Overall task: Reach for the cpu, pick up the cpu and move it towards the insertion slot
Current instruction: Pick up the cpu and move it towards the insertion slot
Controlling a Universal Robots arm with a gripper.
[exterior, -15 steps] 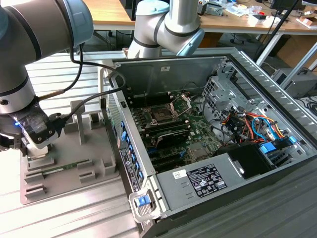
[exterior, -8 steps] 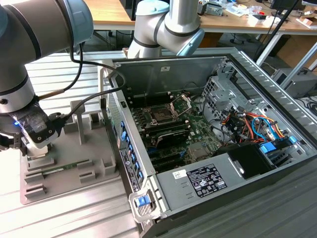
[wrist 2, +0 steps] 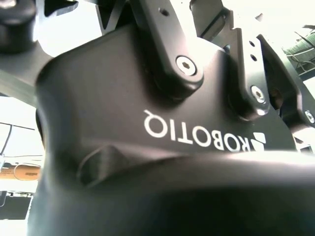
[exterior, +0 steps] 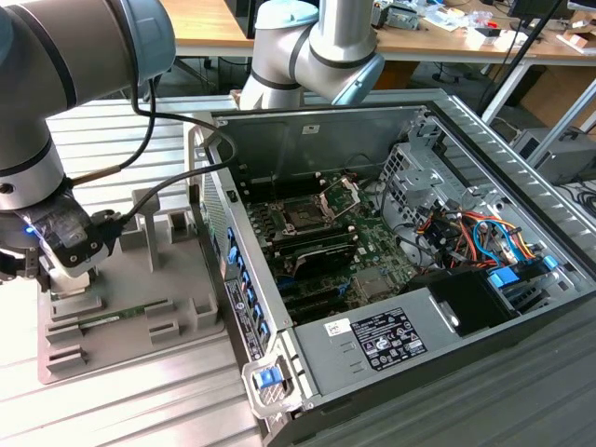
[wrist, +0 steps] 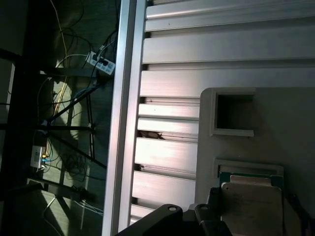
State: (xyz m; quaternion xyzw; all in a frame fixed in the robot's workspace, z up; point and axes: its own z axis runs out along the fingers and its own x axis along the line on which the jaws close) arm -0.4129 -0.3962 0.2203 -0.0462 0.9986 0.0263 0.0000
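Exterior view, from its left: the arm [exterior: 56,84] is folded over and angled steeply down, wrist low, and the gripper [exterior: 63,277] hangs right over the left end of the grey tray [exterior: 140,317], which sits on the slatted table [exterior: 112,140]. The gripper is part open. In the second wrist view its black body sits close against the lens.

Now the cpu [wrist: 252,202]: in the first wrist view it lies flat, silvery top up, in a square recess of the tray, just beside the gripper's dark links. Touching or not, I cannot tell.

Further to the exterior view's right stands the open case [exterior: 307,140], and inside it, on the green board, the slot [exterior: 303,216], well apart from the gripper.
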